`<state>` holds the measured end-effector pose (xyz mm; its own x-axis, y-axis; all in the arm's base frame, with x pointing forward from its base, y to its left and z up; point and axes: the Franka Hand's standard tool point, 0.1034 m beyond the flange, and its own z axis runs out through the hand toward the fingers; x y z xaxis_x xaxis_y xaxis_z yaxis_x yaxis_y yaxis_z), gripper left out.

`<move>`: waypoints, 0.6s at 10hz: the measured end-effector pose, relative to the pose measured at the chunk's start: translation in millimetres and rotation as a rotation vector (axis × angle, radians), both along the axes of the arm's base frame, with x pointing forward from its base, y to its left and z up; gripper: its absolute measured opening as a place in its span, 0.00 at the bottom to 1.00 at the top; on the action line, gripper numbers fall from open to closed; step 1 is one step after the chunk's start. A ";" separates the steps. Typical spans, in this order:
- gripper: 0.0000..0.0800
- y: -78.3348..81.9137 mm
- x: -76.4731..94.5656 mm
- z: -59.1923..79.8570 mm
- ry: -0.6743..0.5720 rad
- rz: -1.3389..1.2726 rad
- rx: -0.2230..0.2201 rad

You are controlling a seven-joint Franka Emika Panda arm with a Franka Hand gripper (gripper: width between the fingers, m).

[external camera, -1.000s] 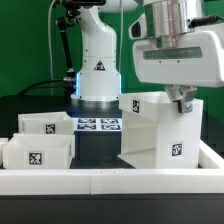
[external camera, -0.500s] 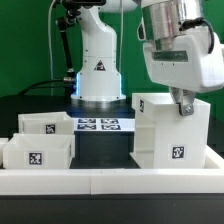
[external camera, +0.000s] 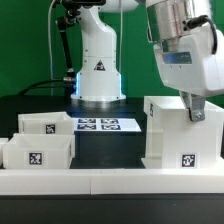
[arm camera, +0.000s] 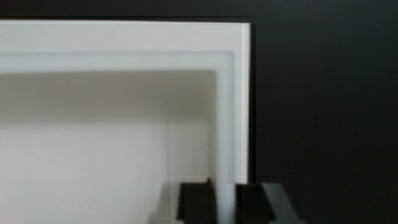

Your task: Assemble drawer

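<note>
The white drawer shell [external camera: 182, 135] stands upright at the exterior view's right, a marker tag on its front. My gripper [external camera: 194, 112] comes down onto its top edge and is shut on one thin wall of the shell. In the wrist view the shell's open inside [arm camera: 116, 120] fills the left part of the picture and its wall [arm camera: 233, 110] runs between my two dark fingertips [arm camera: 196, 202]. Two small open-top trays sit at the exterior view's left: one nearer [external camera: 37, 153], one behind it [external camera: 45, 124].
The marker board [external camera: 108, 125] lies flat on the dark table before the arm's white base [external camera: 98, 70]. A long low white rail [external camera: 110, 180] runs along the front and up the right side [external camera: 222, 160]. A green backdrop stands behind.
My gripper has moved toward the exterior view's right, dragging the shell with it. The shell has also turned a little. The two trays have not moved.
</note>
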<state>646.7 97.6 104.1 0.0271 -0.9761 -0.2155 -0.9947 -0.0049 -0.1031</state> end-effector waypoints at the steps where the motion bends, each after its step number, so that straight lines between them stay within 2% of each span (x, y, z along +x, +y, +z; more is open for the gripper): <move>1: 0.05 0.3 0.0 0.2 -0.001 0.005 0.000; 2: 0.05 0.6 -0.1 0.0 -0.002 0.009 -0.001; 3: 0.27 1.1 -0.3 -0.1 -0.002 0.013 -0.001; 5: 0.62 1.3 -0.6 0.4 -0.008 0.041 -0.004; 6: 0.62 -0.3 -1.0 2.7 -0.017 0.090 -0.008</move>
